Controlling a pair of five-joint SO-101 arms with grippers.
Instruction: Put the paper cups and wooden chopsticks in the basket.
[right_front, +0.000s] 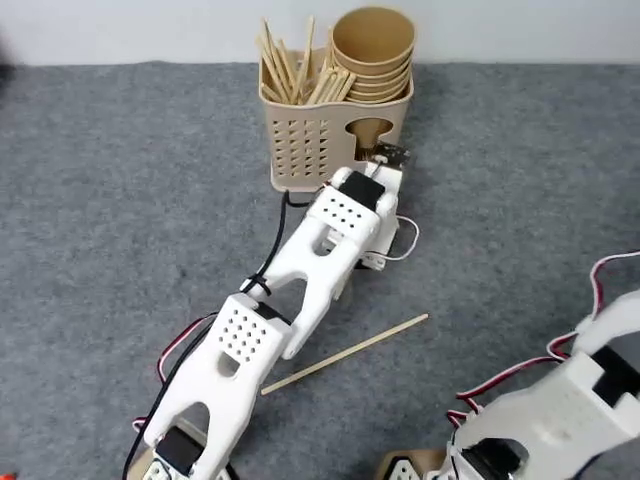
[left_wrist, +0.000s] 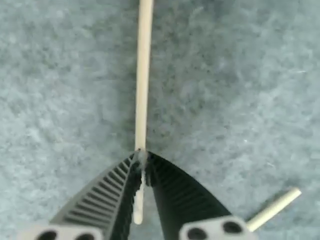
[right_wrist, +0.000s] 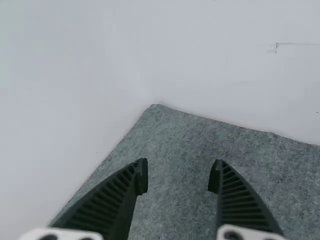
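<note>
My left gripper (left_wrist: 142, 156) is shut on one end of a wooden chopstick (left_wrist: 143, 75), which runs straight away from the fingertips over the grey carpet. The tip of a second chopstick (left_wrist: 280, 204) lies on the carpet beside the gripper; in the high view this chopstick (right_front: 345, 353) lies loose next to the left arm (right_front: 340, 225). The beige basket (right_front: 300, 140) stands at the back, holding a stack of paper cups (right_front: 372, 50) and several chopsticks (right_front: 295, 70). My right gripper (right_wrist: 177, 176) is open with nothing between its fingers, far from the basket.
Grey carpet (right_front: 100, 220) covers the table up to a white wall at the back. The right arm (right_front: 560, 410) sits folded at the near right corner, with red and white cables beside it. In the right wrist view the carpet's corner (right_wrist: 155, 107) meets the white wall.
</note>
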